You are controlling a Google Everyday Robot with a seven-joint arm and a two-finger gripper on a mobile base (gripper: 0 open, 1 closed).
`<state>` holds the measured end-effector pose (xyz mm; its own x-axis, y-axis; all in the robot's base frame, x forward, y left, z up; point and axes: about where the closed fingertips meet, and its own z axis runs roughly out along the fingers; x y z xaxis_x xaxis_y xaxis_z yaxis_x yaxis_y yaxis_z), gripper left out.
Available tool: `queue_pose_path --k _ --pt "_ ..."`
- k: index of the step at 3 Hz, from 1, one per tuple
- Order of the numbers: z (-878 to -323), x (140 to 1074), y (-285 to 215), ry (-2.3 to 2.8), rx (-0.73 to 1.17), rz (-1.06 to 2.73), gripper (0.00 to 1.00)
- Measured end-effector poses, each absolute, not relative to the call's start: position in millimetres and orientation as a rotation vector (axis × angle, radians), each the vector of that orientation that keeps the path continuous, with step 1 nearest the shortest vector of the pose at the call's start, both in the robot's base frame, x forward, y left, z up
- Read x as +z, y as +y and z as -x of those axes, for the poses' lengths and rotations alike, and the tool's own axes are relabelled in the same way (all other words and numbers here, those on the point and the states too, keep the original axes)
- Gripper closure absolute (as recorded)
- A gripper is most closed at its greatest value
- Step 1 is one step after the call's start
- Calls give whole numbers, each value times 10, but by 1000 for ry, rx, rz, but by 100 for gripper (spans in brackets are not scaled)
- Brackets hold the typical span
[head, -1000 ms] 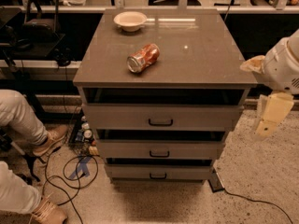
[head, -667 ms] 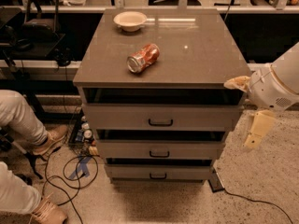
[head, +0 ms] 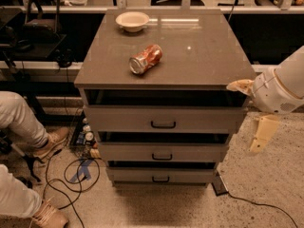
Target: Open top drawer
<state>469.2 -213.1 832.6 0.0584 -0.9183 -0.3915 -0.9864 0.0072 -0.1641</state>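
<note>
Speckled floor point(head: 275, 189) lay around the grey bench point(head: 199, 56). The wide grey top drawer point(head: 118, 119) sat under its front edge. At the front right corner hung the cream two-finger gripper point(head: 251, 109), fingers spread apart; it should meet the small black loop handle point(head: 163, 124) squarely.

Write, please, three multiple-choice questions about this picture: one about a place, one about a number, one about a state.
1. Where is the gripper? A. by the right end of the top drawer B. by its left end C. at its handle
2. How many drawers has the cabinet? A. two B. three C. four
3. How does the can rest? A. upright B. on its side C. upside down
Answers: 1 A, it hangs open beside the cabinet's right front corner; 2 B, three fronts with handles show; 3 B, its side lies on the top.
</note>
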Motion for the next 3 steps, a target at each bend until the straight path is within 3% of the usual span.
queue_pose_path --k 3 --pt "-5040 7761 -2311 1794 120 2128 0"
